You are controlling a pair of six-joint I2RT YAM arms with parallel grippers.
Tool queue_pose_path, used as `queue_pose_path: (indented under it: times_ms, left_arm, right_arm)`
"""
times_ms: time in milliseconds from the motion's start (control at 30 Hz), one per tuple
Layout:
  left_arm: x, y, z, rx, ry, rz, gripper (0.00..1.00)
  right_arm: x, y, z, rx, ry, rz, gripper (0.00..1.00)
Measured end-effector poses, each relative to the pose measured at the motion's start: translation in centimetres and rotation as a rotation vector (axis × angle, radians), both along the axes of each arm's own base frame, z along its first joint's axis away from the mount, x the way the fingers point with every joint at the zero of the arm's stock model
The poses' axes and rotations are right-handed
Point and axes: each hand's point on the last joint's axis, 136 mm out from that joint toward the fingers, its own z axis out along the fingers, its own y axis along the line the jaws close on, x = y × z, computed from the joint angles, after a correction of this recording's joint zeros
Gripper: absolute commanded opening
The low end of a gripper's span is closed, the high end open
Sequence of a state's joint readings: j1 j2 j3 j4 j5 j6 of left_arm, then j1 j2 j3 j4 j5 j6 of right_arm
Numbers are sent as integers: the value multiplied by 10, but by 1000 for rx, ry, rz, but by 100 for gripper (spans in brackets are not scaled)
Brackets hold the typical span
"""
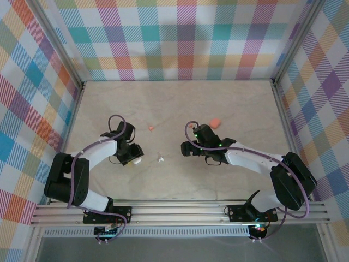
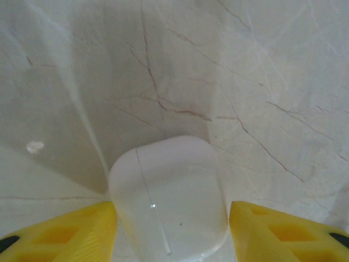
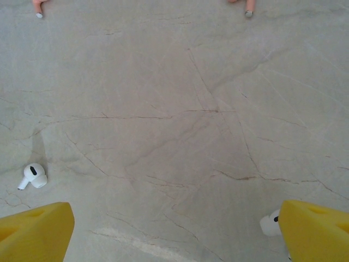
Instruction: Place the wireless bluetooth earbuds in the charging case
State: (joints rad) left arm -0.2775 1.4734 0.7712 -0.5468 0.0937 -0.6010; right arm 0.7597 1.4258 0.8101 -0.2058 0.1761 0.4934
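Note:
A closed white charging case (image 2: 169, 196) sits between the yellow fingers (image 2: 65, 232) of my left gripper (image 1: 133, 157), which is closing on it. My right gripper (image 3: 174, 232) is open just above the bare table. One white earbud (image 3: 32, 176) lies ahead of it to the left. A second white earbud (image 3: 269, 224) peeks out against its right finger (image 3: 316, 229). Two pinkish-orange earbuds (image 3: 248, 8) (image 3: 38, 5) lie at the far edge of the right wrist view. From above, a white earbud (image 1: 161, 159) and a pinkish earbud (image 1: 151, 128) lie between the arms.
A pinkish-orange charging case (image 1: 215, 122) lies behind the right gripper (image 1: 187, 148). Plaid walls on an aluminium frame (image 1: 283, 109) close in the marble table (image 1: 174, 103) on three sides. A small white speck (image 2: 35, 146) shows on the table left of the white case.

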Motion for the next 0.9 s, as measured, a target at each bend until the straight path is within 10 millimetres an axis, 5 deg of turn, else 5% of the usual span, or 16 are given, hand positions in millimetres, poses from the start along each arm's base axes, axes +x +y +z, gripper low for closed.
queue_pose_path:
  times_ms: [467, 733, 900]
  left_arm:
    - [3, -7, -3, 63, -21, -142, 39]
    - [15, -50, 21, 33, -143, -371, 36]
    - [25, -99, 64, -43, -323, -578, 34]
  right_arm:
    - [0, -16, 0, 13, 51, -72, 100]
    - [9, -26, 37, 183, 99, -83, 97]
    - [18, -31, 68, 335, 140, -70, 93]
